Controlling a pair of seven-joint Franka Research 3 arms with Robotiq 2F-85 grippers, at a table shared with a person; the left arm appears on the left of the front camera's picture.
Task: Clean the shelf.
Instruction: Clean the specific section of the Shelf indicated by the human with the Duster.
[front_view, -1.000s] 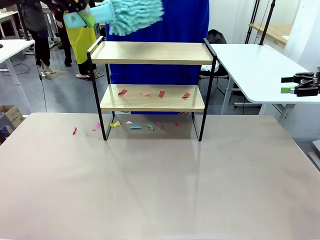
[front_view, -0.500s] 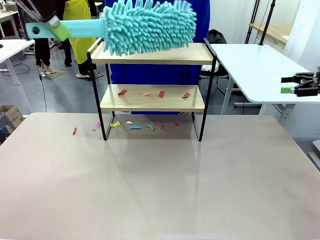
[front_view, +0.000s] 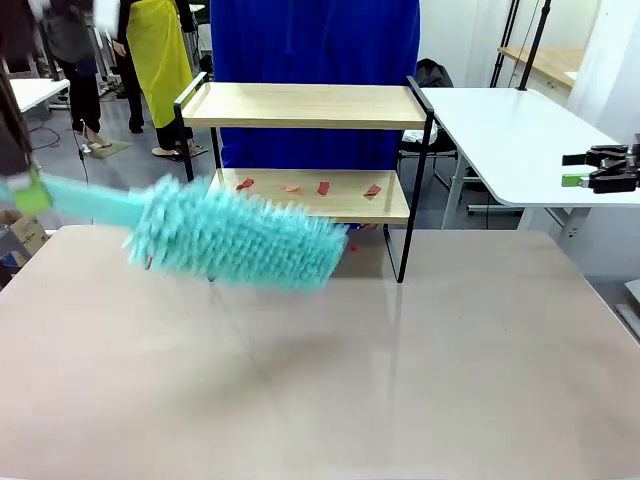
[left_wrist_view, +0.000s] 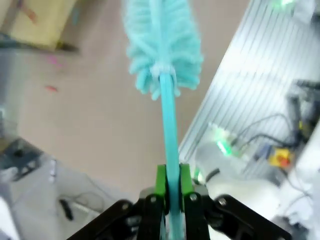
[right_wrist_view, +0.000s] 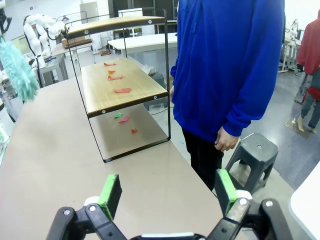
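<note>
From the front, the shelf (front_view: 305, 105) stands in the middle of the far side of the tan table (front_view: 400, 380). Small coloured scraps (front_view: 323, 187) lie in a row on its lower board. A fluffy teal duster (front_view: 235, 243) hangs in front of the shelf's lower left part, well above the table, and looks blurry. Its handle runs to the picture's left edge, where the left gripper (front_view: 28, 192) is only a blur. The right gripper (front_view: 568, 169) is far off at the right edge, above a white table (front_view: 500, 130). A person in a blue top (front_view: 310, 40) stands behind the shelf.

From the left wrist, the left gripper (left_wrist_view: 170, 181) has its green pads (left_wrist_view: 160, 181) pressed onto the duster's thin handle. The fluffy head (left_wrist_view: 162, 45) points away over the tan table.

From the right wrist, the right gripper (right_wrist_view: 167, 192) has its fingers spread wide with nothing between them. The shelf (right_wrist_view: 120, 90) holds red and orange scraps (right_wrist_view: 121, 90) on its lower board. More scraps (right_wrist_view: 123, 119) lie on the table under it. The person (right_wrist_view: 225, 65) stands just beside the shelf.
</note>
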